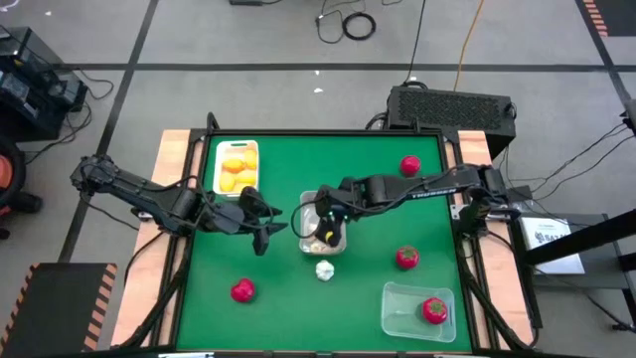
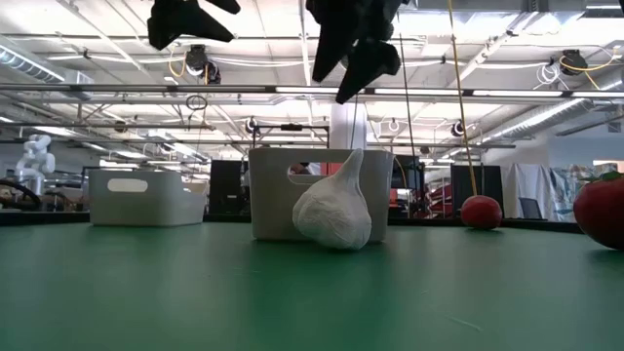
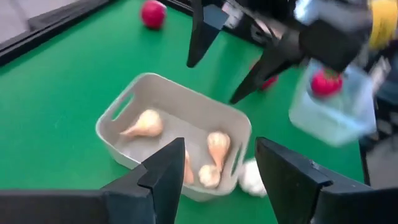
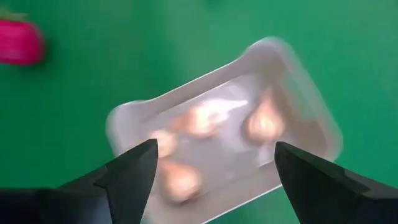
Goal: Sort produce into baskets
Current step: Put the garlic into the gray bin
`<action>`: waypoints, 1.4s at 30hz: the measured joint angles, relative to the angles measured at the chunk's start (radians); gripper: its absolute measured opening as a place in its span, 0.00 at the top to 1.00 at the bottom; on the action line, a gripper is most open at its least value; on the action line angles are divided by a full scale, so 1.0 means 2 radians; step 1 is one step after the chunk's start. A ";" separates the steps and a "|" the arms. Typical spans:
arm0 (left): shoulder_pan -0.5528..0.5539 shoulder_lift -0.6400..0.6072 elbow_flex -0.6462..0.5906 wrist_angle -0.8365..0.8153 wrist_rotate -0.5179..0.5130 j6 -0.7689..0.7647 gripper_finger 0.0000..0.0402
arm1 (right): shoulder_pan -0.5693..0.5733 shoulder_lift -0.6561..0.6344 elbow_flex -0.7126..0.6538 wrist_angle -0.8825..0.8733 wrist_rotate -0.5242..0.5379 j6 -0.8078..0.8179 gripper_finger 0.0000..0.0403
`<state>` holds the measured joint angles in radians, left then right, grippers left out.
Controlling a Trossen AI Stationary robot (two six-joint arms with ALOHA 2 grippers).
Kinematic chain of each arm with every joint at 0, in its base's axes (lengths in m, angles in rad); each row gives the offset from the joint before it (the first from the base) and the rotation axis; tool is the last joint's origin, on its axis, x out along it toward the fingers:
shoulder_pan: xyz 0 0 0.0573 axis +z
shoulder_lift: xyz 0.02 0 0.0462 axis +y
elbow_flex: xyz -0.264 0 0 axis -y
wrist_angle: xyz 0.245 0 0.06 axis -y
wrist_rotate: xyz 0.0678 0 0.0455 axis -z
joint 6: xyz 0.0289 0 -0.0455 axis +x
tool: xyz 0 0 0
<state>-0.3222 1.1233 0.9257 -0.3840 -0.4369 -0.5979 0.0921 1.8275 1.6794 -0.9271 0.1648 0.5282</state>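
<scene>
Nearest, at the table's 5 o'clock corner in the high view, a clear basket (image 1: 418,310) is holding one red strawberry (image 1: 434,310) with a green top. A second strawberry (image 1: 241,290) is lying at about 7 o'clock on the green table (image 1: 368,288), and a third (image 1: 407,259) is sitting toward 4 o'clock, apart from the baskets.

Just short of centre, a loose garlic bulb (image 1: 325,269) is resting on the cloth, just beside the near wall of the middle basket (image 1: 308,204); in the low view it is showing off-white, teardrop-shaped, papery, tip tilted up. The middle basket's walls are looking pale with slot handles, and it is carrying several garlic bulbs (image 3: 144,123), cream to tan.

The right gripper (image 1: 329,221) is hovering over that basket, fingers spread wide, gripping nothing. The left gripper (image 1: 271,221) is hanging at the basket's 9 o'clock side, only part open and empty, raised off the cloth in the low view.

Farther back, at 11 o'clock, the white basket (image 1: 237,148) is holding yellow lemons (image 1: 236,171), smooth ovals packed together. At 1 o'clock, a fourth strawberry (image 1: 410,165) is lying alone near the far edge.
</scene>
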 joint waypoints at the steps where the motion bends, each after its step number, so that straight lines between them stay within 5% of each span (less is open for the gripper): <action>1: 0.000 0.000 0.000 -0.002 0.012 0.021 0.49 | 0.005 0.000 0.000 0.001 -0.017 0.015 0.22; 6: 0.000 -0.004 0.000 -0.005 0.124 0.091 0.49 | 0.056 0.004 0.000 0.006 -0.046 0.126 0.22; 11: -0.021 -0.017 0.000 -0.051 0.246 0.146 0.49 | 0.121 0.004 0.000 0.033 -0.045 0.353 0.22; 20: -0.051 -0.021 0.000 -0.060 0.256 0.216 0.49 | 0.217 0.044 -0.001 0.059 0.113 0.643 0.22; 28: -0.053 -0.021 0.000 -0.049 0.261 0.228 0.49 | 0.199 0.109 -0.001 0.070 0.092 0.648 0.22; 42: -0.052 -0.015 0.000 -0.049 0.231 0.195 0.49 | 0.175 0.130 0.000 0.044 0.115 0.594 0.22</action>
<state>-0.4271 1.0939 0.9260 -0.4815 0.0260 -0.2086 0.4415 2.0868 1.6794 -0.8398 0.3950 1.7161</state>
